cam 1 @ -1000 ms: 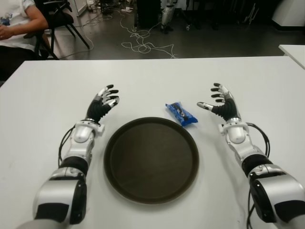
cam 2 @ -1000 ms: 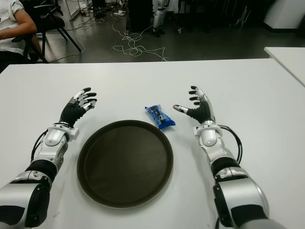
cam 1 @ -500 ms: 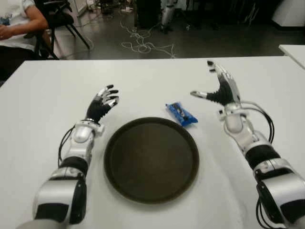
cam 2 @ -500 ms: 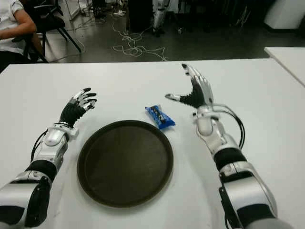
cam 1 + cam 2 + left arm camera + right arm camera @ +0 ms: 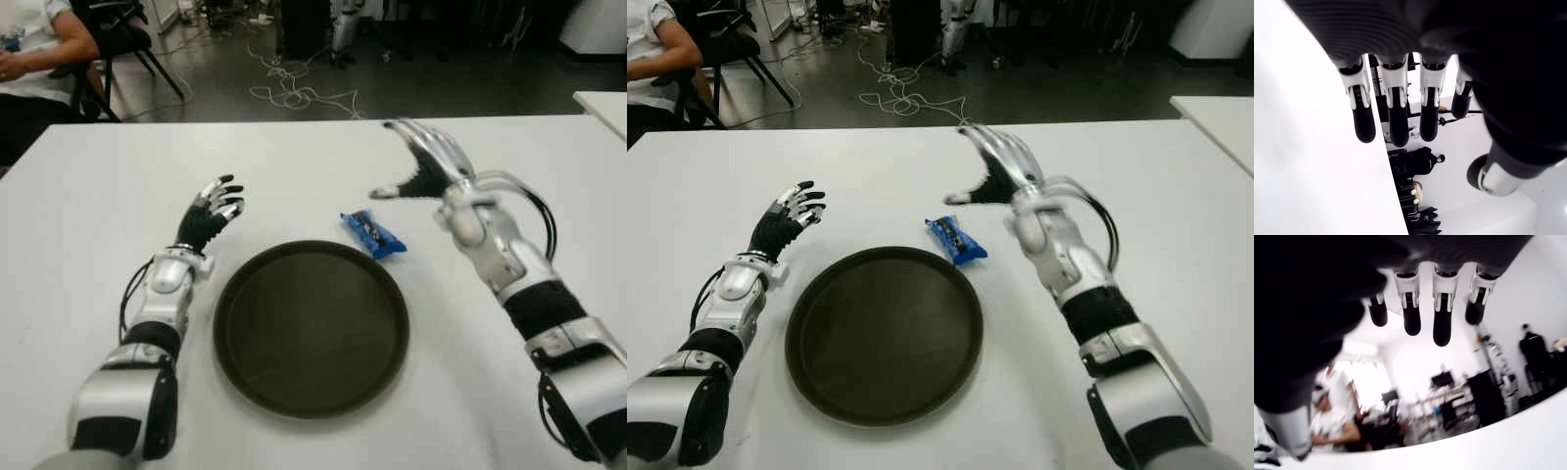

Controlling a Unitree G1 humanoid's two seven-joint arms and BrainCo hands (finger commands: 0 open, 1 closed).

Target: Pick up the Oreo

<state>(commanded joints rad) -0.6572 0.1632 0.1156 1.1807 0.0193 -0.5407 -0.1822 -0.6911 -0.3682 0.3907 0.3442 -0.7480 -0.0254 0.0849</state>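
Oreo (image 5: 373,233), a blue packet, lies flat on the white desk (image 5: 88,215), just beside the far right rim of the round dark tray (image 5: 235,345) and apart from both hands. Fingers (image 5: 419,142) of the right hand (image 5: 423,166) are spread and hold nothing; the thumb points toward the left, and the hand hangs in the air beyond and to the right of the packet, not touching it. Fingers (image 5: 225,198) of the left hand (image 5: 209,217) are likewise relaxed and empty; that hand shows left of the tray's far edge.

The right wrist view shows 4 straight fingertips (image 5: 1442,328) with nothing between them and the palm, and behind them a room with a seated person (image 5: 1332,423), but neither packet nor tray. The left wrist view shows 4 extended fingertips (image 5: 1396,122) and the thumb against bare desk and the room beyond. Both eye views alone give the packet, tray and arms together.

Bare desk lies all round the packet except at the tray side. The desk's far edge runs well beyond both hands; past it are floor cables (image 5: 294,93) and, at the far left corner, a seated person (image 5: 34,49) by a chair (image 5: 122,34).
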